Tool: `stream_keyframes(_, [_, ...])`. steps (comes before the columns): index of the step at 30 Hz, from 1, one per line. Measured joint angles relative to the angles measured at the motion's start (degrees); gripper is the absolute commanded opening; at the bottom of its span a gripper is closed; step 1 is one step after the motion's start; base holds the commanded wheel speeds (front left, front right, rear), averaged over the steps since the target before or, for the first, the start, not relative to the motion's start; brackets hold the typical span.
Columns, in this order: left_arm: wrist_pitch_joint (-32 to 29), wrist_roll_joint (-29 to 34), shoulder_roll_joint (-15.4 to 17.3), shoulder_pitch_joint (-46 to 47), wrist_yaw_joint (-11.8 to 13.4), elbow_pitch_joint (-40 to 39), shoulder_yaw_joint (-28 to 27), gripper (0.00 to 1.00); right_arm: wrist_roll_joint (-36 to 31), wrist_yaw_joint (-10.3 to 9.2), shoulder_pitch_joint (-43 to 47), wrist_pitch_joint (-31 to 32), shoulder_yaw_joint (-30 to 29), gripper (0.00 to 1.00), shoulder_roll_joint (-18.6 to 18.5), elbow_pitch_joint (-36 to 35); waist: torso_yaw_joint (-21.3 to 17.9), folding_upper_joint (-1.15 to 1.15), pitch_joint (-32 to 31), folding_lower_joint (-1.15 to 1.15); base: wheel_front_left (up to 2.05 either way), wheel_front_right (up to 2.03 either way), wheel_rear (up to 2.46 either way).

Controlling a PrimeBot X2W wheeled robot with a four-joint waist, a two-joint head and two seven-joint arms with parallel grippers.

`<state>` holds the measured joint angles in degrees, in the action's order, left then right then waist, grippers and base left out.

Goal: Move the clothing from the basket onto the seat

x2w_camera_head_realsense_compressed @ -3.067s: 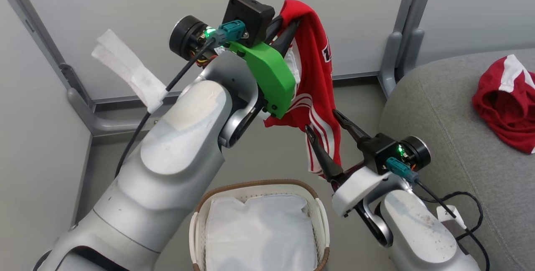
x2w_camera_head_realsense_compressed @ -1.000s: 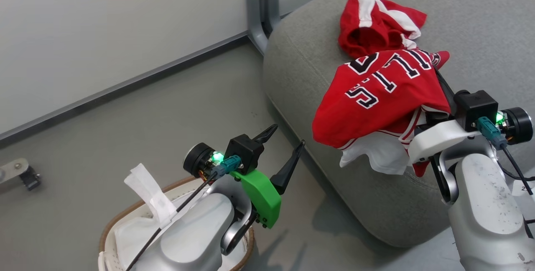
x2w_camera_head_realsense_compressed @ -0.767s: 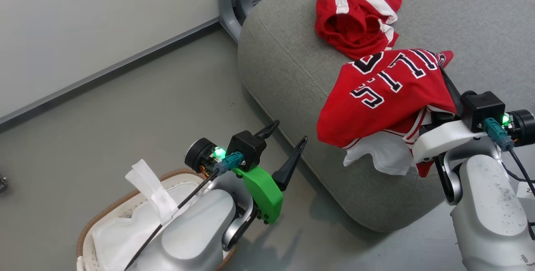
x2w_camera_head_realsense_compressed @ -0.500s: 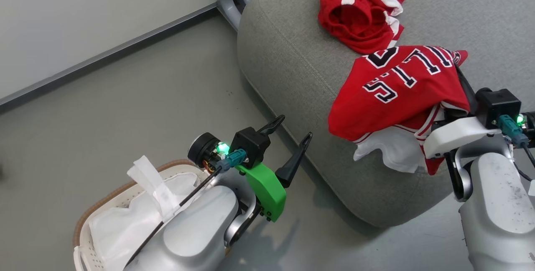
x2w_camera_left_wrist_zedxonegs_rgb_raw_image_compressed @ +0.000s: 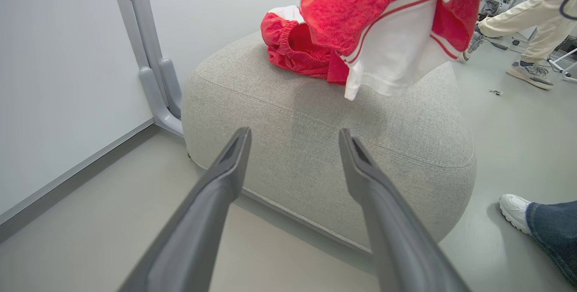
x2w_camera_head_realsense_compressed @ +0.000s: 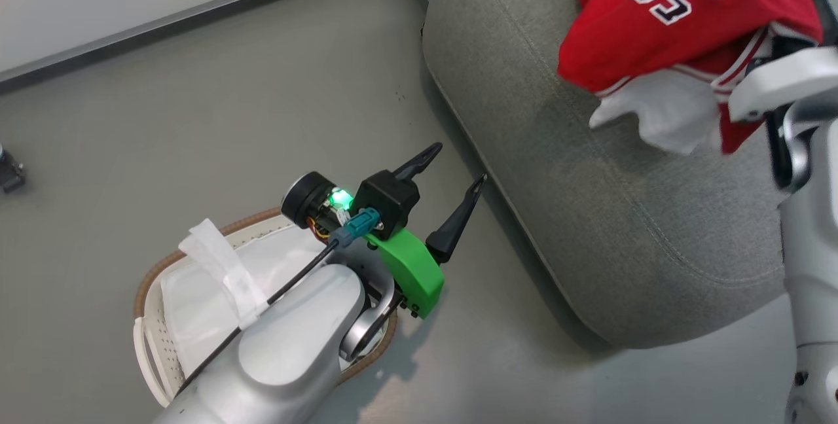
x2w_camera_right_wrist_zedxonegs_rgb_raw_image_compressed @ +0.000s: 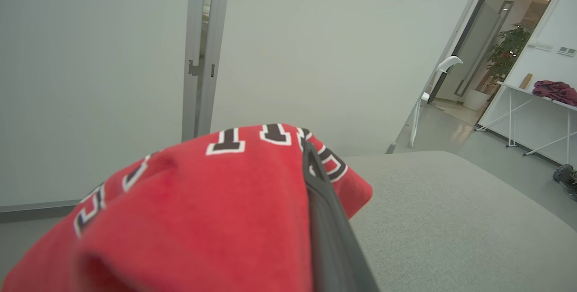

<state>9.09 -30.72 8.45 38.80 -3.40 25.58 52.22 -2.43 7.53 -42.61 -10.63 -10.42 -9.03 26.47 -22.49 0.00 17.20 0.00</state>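
Grey floor (x2w_camera_head_realsense_compressed: pixel 196 84) surrounds the seat (x2w_camera_head_realsense_compressed: pixel 622 214). Jersey (x2w_camera_head_realsense_compressed: pixel 687 12) hangs over the seat top, carried by the right gripper (x2w_camera_right_wrist_zedxonegs_rgb_raw_image_compressed: pixel 299 150), which appears clamped on it; one finger is hidden. Left gripper (x2w_camera_head_realsense_compressed: pixel 461 162) stands wide, empty. Expect light, limp, non-fragile fabric; grip a bunched fold.

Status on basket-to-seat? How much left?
Done: one red garment with white trim lies on the light grey upholstered seat. In hand: the red jersey with black-and-white lettering hangs from the right gripper above the seat, not laid down. The open left gripper is empty. Left: set the jersey down and release; the cream perforated basket, partly hidden by the left arm, has just white lining showing.
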Motion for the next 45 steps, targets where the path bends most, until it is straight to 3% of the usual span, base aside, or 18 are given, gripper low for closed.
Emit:
stream_keyframes(6, [-0.99,1.35,1.47,2.04,1.42,-4.76,-0.09,1.00,0.13,0.00,-13.49,5.22,-1.29,0.00,-6.46,2.16,2.85,0.00,4.33,0.00,0.00,0.00,0.00])
stream_keyframes(10, [-1.72,2.66,1.83,3.77,2.18,-8.35,0.07,1.00,0.42,0.00,-21.93,8.31,-2.52,0.00,-13.07,4.59,5.03,0.00,7.44,0.00,0.00,0.00,0.00])
stream_keyframes(13, [-2.01,3.53,1.88,4.84,2.24,-10.62,0.78,1.00,-0.60,0.00,-25.53,10.27,-3.45,0.00,-17.67,6.20,7.33,0.00,9.46,0.01,0.00,0.00,0.00])
stream_keyframes(17, [-2.44,4.25,1.83,5.49,2.47,-13.06,1.49,1.00,-2.48,0.00,-26.79,12.62,-6.19,0.00,-21.12,7.54,10.70,0.00,11.99,0.01,0.00,0.00,0.00])
stream_keyframes(24, [-3.27,5.45,2.08,6.91,3.21,-15.69,1.80,1.00,-7.27,0.00,-24.72,11.60,-9.02,0.00,-22.46,9.85,14.86,0.00,17.21,0.01,0.00,0.00,0.00])
stream_keyframes(32, [-3.83,6.09,3.22,8.08,4.25,-16.84,1.45,1.00,-10.36,0.00,-20.92,8.06,-13.93,0.00,-16.46,16.67,17.08,0.00,22.71,0.01,0.00,0.00,0.00])
stream_keyframes(33, [-3.99,6.09,3.31,8.18,4.39,-16.91,1.43,1.00,-10.44,0.00,-20.53,7.37,-14.50,0.05,-15.57,17.55,17.16,0.00,23.15,0.01,0.00,0.00,0.00])
stream_keyframes(35, [-4.01,6.09,3.67,8.27,4.42,-17.03,1.41,1.00,-11.34,0.00,-19.98,6.09,-15.13,0.49,-14.36,18.97,17.05,0.00,23.65,0.01,0.00,0.00,0.00])
stream_keyframes(36, [-4.10,6.09,4.03,8.27,4.43,-17.03,1.36,1.00,-11.56,0.00,-19.92,5.34,-15.28,1.00,-13.76,19.65,16.85,0.00,23.75,0.01,0.00,0.00,0.00])
stream_keyframes(45, [-3.81,5.50,5.64,7.89,5.65,-16.90,0.22,1.00,-9.61,0.00,-17.84,-1.86,-13.63,1.00,-10.70,23.81,13.92,0.00,22.38,0.00,0.00,0.00,0.00])
